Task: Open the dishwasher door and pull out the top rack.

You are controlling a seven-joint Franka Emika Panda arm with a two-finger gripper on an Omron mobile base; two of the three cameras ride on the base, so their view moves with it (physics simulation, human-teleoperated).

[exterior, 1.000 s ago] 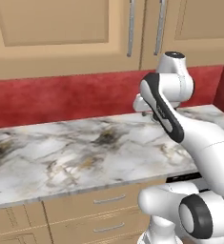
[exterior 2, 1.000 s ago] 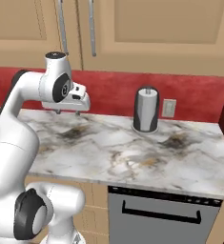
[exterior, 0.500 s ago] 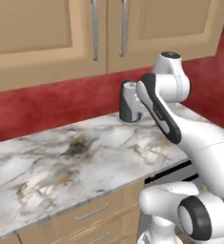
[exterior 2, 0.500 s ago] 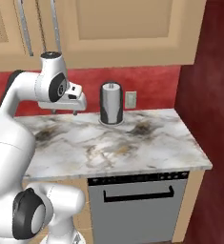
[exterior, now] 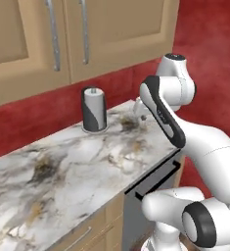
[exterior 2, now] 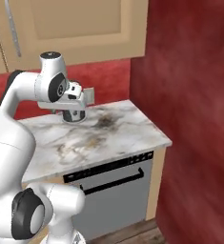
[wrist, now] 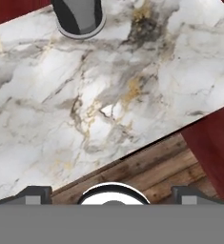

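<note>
The dishwasher door is a dark grey panel under the marble counter; it stands shut, with its black bar handle across the upper part. From the left side the door and its handle show partly behind my arm. The top rack is hidden behind the shut door. My gripper hangs high above the counter, well above the door and touching nothing. In the hand view its fingertips stand far apart, so my gripper is open and holds nothing.
A grey and white cylinder stands upright at the back of the counter, just behind my hand. A red wall closes the right side next to the dishwasher. Tan drawer fronts lie left of the door. Wooden floor lies below.
The whole scene has slid left in both base views, so the base has turned right. The dishwasher and the red side wall have come fully into view. The arm keeps its pose.
</note>
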